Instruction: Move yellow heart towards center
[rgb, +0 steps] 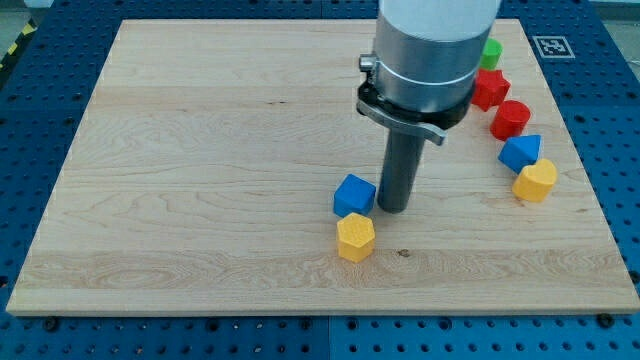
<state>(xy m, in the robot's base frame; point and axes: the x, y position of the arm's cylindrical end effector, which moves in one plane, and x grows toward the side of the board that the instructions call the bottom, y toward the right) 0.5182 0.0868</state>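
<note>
The yellow heart (536, 181) lies near the board's right edge, just below a blue block (520, 152). My tip (392, 208) rests on the board right of centre, far to the left of the heart. It stands just right of a blue cube (354, 194) and above-right of a yellow hexagonal block (355, 238).
Along the right edge, above the heart, lie a red round block (511, 119), a red star-like block (489, 89) and a green block (491, 50), partly hidden by the arm. The wooden board (200, 180) lies on a blue pegboard table.
</note>
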